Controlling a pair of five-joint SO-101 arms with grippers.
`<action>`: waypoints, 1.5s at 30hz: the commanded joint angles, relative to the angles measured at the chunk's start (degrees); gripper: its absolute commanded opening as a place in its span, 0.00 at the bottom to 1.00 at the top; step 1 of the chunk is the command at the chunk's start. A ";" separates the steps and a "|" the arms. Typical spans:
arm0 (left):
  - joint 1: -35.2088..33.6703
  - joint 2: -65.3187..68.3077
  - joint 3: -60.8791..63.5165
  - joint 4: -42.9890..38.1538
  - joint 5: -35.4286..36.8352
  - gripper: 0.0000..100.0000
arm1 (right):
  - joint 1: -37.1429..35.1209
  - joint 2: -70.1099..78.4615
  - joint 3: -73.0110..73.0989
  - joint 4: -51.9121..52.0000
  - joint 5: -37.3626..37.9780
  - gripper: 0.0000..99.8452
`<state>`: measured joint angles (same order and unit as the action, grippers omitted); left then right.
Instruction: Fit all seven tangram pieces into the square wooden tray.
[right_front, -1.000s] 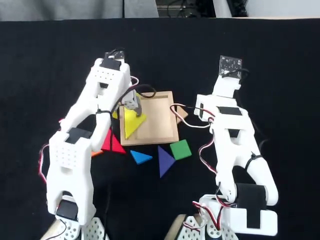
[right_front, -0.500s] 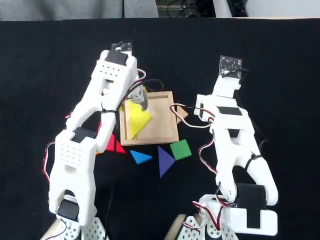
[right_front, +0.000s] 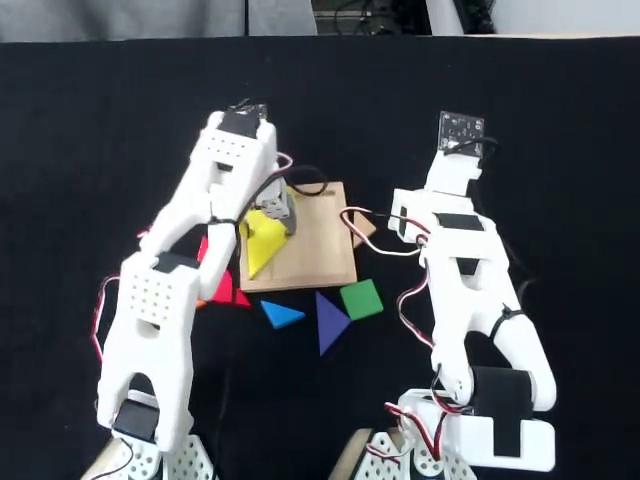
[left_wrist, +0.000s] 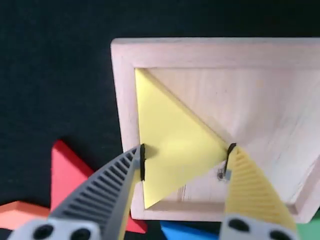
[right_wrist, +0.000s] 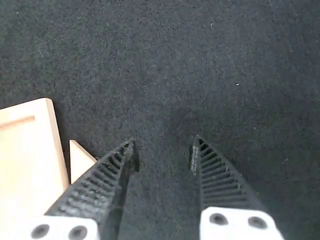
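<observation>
Your left gripper (left_wrist: 184, 161) is pinching the yellow triangle (left_wrist: 165, 135), one finger on each side. It is holding the piece inside the square wooden tray (left_wrist: 122, 100), with one edge running along the tray wall on the left arm's side. You cannot tell whether the piece is lying flat on the floor or tilting. The rest of the tray floor is showing bare wood.

Your right gripper (right_wrist: 162, 150) is hanging with its fingers spread over the black cloth (right_wrist: 225, 60) just off the tray's opposite side, pinching nothing. A small plain wooden triangle (right_wrist: 80, 157) is lying just beside the tray there, close to one fingertip.

The red triangle (right_front: 222, 287) and an orange piece (right_front: 196, 303) are lying outside the tray, by the corner nearest the left arm's base. The blue triangle (right_front: 282, 314), purple triangle (right_front: 330, 320) and green square (right_front: 361, 299) are sitting in a row near the tray's edge facing the arm bases.
</observation>
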<state>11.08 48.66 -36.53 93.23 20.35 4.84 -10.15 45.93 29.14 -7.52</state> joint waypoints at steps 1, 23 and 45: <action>-3.91 -0.44 -0.92 4.66 -5.80 0.26 | -0.35 -2.68 -0.57 -1.05 -0.26 0.18; -11.38 -20.75 -5.14 7.56 -16.79 0.26 | -0.35 -2.68 -0.48 -1.05 -0.26 0.18; -18.77 -54.24 73.27 -31.91 -19.43 0.27 | -0.62 -2.68 -0.48 -0.70 -0.26 0.18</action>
<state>-8.09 -2.86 31.52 68.53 -0.48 4.84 -10.15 45.93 29.14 -7.52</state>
